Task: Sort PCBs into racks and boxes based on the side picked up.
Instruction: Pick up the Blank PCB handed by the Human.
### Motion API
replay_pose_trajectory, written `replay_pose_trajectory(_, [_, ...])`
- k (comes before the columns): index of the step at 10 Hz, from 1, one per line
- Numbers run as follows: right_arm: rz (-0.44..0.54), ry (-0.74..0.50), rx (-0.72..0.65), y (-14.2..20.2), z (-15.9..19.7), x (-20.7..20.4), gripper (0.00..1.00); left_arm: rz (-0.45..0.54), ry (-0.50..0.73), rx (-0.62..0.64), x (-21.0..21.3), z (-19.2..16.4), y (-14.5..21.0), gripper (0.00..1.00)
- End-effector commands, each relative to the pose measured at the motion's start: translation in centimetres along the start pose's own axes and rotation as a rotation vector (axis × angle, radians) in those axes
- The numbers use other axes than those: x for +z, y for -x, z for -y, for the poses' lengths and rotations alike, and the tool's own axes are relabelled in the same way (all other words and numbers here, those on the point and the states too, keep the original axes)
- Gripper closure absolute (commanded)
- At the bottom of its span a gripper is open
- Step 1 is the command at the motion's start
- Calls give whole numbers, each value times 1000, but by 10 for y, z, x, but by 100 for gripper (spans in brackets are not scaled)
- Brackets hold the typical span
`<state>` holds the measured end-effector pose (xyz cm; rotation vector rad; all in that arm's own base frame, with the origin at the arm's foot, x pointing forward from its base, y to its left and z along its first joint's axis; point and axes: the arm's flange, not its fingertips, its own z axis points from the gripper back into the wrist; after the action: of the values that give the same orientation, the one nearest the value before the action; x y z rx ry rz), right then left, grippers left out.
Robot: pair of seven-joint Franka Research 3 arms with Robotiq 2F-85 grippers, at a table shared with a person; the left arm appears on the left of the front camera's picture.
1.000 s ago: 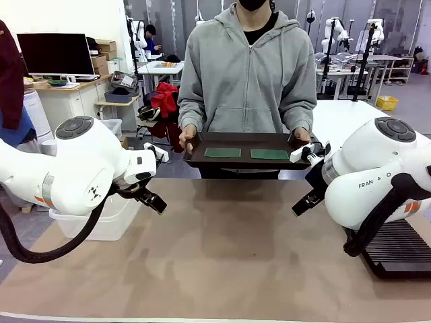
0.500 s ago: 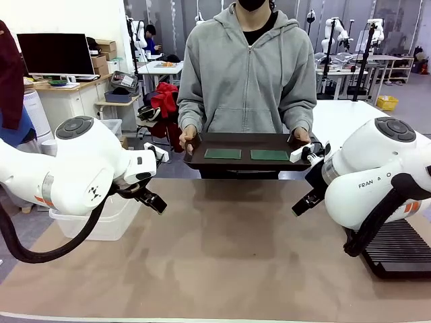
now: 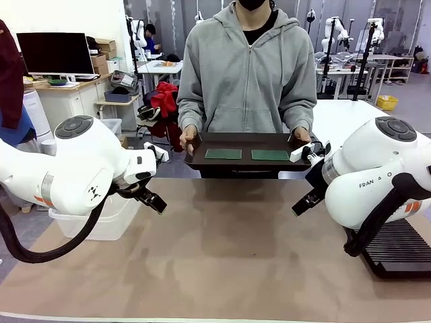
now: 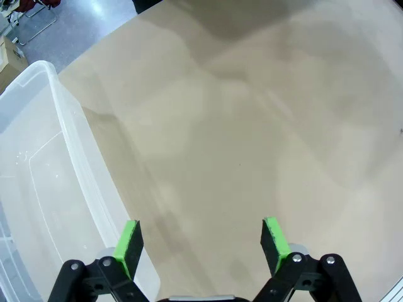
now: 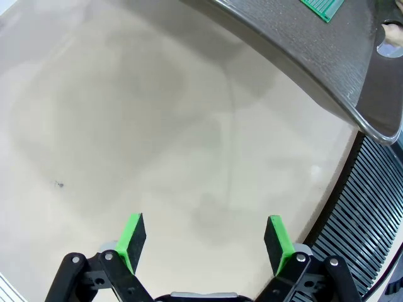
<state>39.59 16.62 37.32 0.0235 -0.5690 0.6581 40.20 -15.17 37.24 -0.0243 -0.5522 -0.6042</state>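
Two green PCBs [image 3: 223, 153] [image 3: 270, 155] lie flat side by side on a dark brown handled tray [image 3: 248, 165] that a person in a grey hoodie holds over the far table edge. A corner of one PCB [image 5: 322, 7] shows at the top of the right wrist view. The black slotted rack [image 3: 399, 247] lies at the table's right, also seen as the rack [image 5: 352, 233] beside my right gripper. The clear box [image 3: 101, 219] sits at the left, its wall [image 4: 82, 170] beside my left gripper. My left gripper [image 4: 200, 243] and right gripper [image 5: 205, 238] hang open above the bare table, holding nothing.
The person's hands [image 3: 188, 138] grip the tray's handles. The tan table top [image 3: 229, 249] spreads between both arms. Desks, a monitor and other gear stand far behind the person.
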Motion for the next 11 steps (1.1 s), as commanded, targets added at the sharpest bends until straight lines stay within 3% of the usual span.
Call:
replay_pose_trajectory(1, [0, 0, 0, 0, 0, 0, 0, 0, 0, 1, 0, 0, 0, 0])
replay_pose_trajectory(4, [0, 0, 0, 0, 0, 0, 0, 0, 0, 0, 0, 0, 0, 0])
replay_pose_trajectory(5, [-30, -39, 22, 6, -23, 14, 0, -47, 84, -100, 22, 1, 4, 0])
replay_pose_trajectory(7, [-140, -143, 105, 12, 3, 51, 0, -53, 192, -116, 50, 14, 2, 0])
replay_pose_trajectory(9, [-140, -207, 116, 19, -10, 66, 0, -82, 315, -255, 81, 0, 9, 0])
replay_pose_trajectory(11, [-84, -308, 169, 20, 5, 107, 0, 26, 364, -356, 121, 6, 6, 0])
